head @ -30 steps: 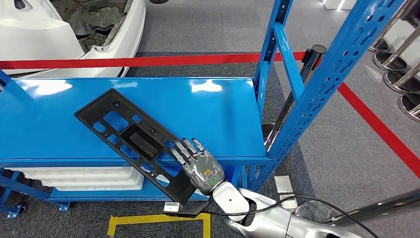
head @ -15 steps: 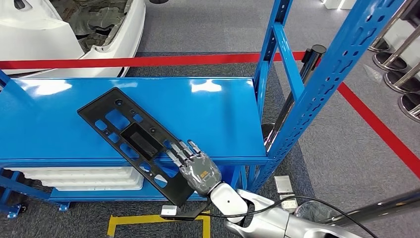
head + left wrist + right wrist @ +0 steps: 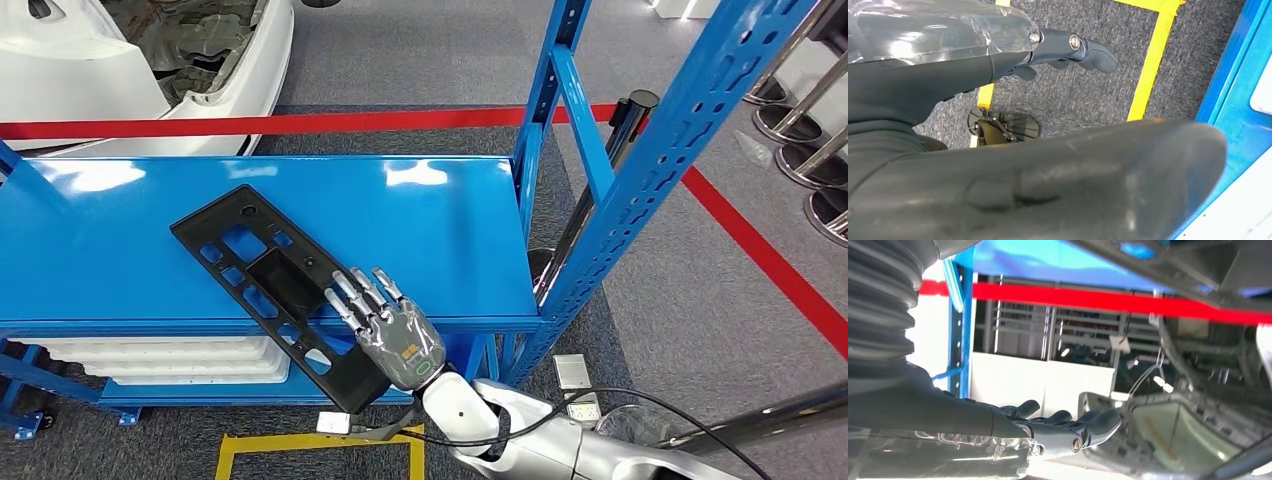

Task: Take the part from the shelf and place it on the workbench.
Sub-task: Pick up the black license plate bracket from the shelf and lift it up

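The part (image 3: 262, 272) is a long flat black panel with several cut-outs. It lies slantwise on the blue shelf (image 3: 440, 230), its near end sticking out past the shelf's front edge. My right hand (image 3: 385, 325) grips that near end, fingers spread over the top face; the thumb is hidden beneath. In the right wrist view the right hand's fingers (image 3: 1063, 427) reach forward with the blue shelf above them. My left hand (image 3: 1068, 47) hangs over grey carpet, fingers apart and holding nothing.
A blue rack upright (image 3: 640, 170) stands at the shelf's right end. White moulded trays (image 3: 170, 360) sit on the lower level. Yellow floor tape (image 3: 320, 445) marks the carpet below. Red tape (image 3: 300, 122), a white car body (image 3: 150, 50) and chrome stanchion bases (image 3: 800, 130) lie beyond.
The part has shifted on the shelf: its far end slid right and its near end swung left. My right hand moved left and slightly up with it.
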### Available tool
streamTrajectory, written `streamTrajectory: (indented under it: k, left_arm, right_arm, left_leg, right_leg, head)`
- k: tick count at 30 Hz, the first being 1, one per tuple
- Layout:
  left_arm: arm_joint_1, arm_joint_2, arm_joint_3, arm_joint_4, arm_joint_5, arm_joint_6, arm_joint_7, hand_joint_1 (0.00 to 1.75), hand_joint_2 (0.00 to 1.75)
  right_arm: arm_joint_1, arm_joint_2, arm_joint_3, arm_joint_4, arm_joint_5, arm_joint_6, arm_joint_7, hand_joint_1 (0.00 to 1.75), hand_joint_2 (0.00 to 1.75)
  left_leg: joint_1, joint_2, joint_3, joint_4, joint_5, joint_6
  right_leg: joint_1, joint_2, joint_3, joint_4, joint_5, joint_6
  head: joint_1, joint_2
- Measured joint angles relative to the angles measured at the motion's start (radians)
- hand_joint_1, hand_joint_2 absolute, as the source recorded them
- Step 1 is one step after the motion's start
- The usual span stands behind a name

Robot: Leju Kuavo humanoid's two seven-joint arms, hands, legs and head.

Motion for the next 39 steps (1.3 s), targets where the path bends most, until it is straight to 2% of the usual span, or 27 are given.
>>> streamTrajectory:
  k: [6,8,13,18,21,29,39]
  left_arm:
    - [0.007,0.005,-0.001,-0.011,0.019,0.012,-0.005,0.00,0.00]
    - [0.009,0.006,-0.002,-0.014,0.026,0.012,-0.008,0.00,0.00]
    - [0.010,0.008,-0.009,-0.019,0.036,0.006,-0.016,0.00,0.00]
    - [0.010,0.012,-0.018,-0.020,0.045,-0.008,-0.027,0.00,0.00]
    - [0.010,0.015,-0.021,-0.020,0.052,-0.009,-0.032,0.00,0.00]
    - [0.011,0.021,-0.024,-0.020,0.062,-0.006,-0.039,0.00,0.00]
    - [0.012,0.023,-0.025,-0.021,0.069,-0.001,-0.040,0.00,0.00]
  right_arm:
    - [-0.002,-0.001,-0.008,-0.032,0.025,-0.040,0.003,0.00,1.75]
    - [-0.001,-0.001,-0.009,-0.049,-0.026,-0.050,-0.028,0.00,1.75]
    - [0.003,-0.001,-0.002,-0.092,-0.365,0.003,-0.172,0.00,1.75]
    - [0.014,0.000,0.007,-0.129,-0.695,0.135,-0.317,0.00,1.75]
    - [0.022,0.002,0.017,-0.140,-0.825,0.205,-0.382,0.00,1.75]
    - [0.023,0.014,0.037,-0.141,-0.875,0.247,-0.409,0.00,1.75]
    - [0.022,0.018,0.055,-0.141,-0.838,0.245,-0.393,0.00,1.75]
  left_leg:
    - [0.000,0.000,0.000,0.000,0.000,0.000]
    - [0.000,0.000,0.000,0.000,0.000,0.000]
    - [0.000,0.000,0.000,0.000,0.000,0.000]
    - [0.000,0.000,0.000,0.000,0.000,0.000]
    - [0.000,0.000,0.000,0.000,0.000,0.000]
    - [0.000,0.000,0.000,0.000,0.000,0.000]
    - [0.000,0.000,0.000,0.000,0.000,0.000]
  right_leg:
    - [0.000,0.000,0.000,0.000,0.000,0.000]
    - [0.000,0.000,0.000,0.000,0.000,0.000]
    - [0.000,0.000,0.000,0.000,0.000,0.000]
    - [0.000,0.000,0.000,0.000,0.000,0.000]
    - [0.000,0.000,0.000,0.000,0.000,0.000]
    - [0.000,0.000,0.000,0.000,0.000,0.000]
    - [0.000,0.000,0.000,0.000,0.000,0.000]
  head:
    - [0.000,0.000]
    - [0.000,0.000]
    - [0.000,0.000]
    - [0.000,0.000]
    - [0.000,0.000]
    - [0.000,0.000]
    - [0.000,0.000]
